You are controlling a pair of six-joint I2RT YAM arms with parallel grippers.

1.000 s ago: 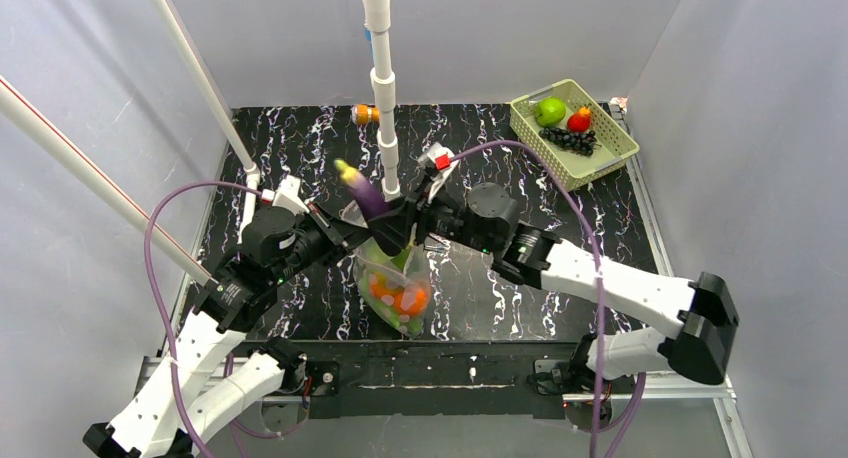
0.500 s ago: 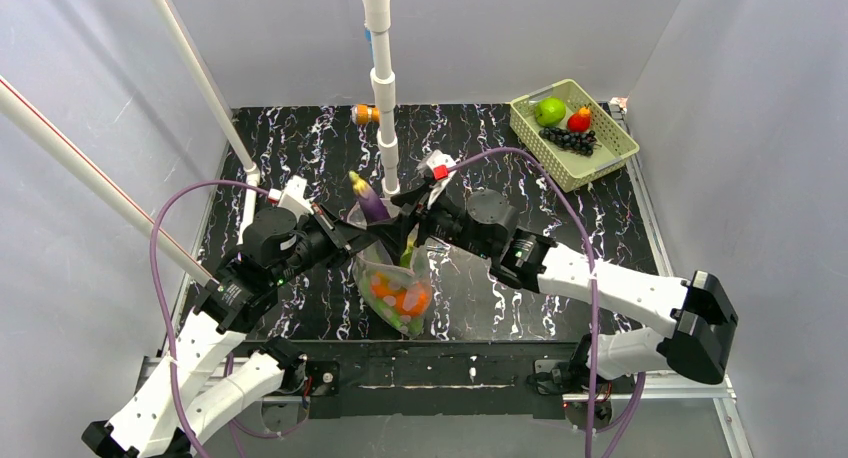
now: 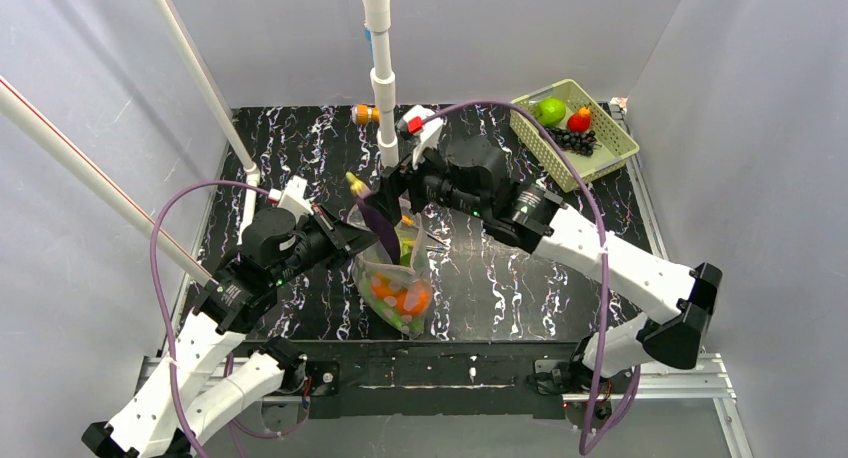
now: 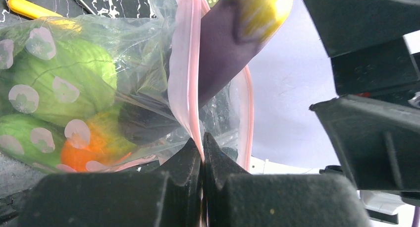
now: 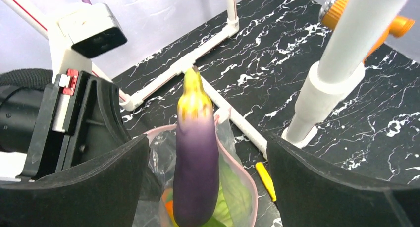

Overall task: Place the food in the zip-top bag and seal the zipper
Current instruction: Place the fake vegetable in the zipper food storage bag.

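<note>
One table point(image 3: 300, 148): black, white-veined; both arms reach in to its middle, where a white pipe post point(image 3: 383, 88) stands.
Zip-top bag point(image 3: 395, 278): clear with dots. It hangs mouth up between the two grippers at mid table.
Basket point(image 3: 605, 150): pale green mesh at the far right corner, well apart from both grippers. It holds a green round fruit point(image 3: 549, 110), a red fruit point(image 3: 579, 120) and dark grapes point(image 3: 568, 138).
Right gripper point(image 3: 392, 190): above the bag mouth, fingers spread wide and gripping nothing.
Left gripper point(image 4: 202, 147): at the bag's left side, fingers pressed together and pinching the zipper point(image 4: 185, 78).
Eggplant point(image 5: 197, 172): purple with a yellow stem end. It stands nearly upright, stem up, with its lower end down in the bag mouth. In the right wrist view it sits midway between the right gripper's fingers with a gap on each side. It is just beside the left gripper's pinch, on the other side of the pink strip.
Bagged food: orange pieces point(image 3: 400, 298) and green pieces point(image 4: 64, 78) low in the bag, below both grippers.
Zipper state: mouth open, the pink strip loops round the eggplant.
Screwdriver point(image 5: 266, 181): yellow handle, lying on the table just beside the bag.
</note>
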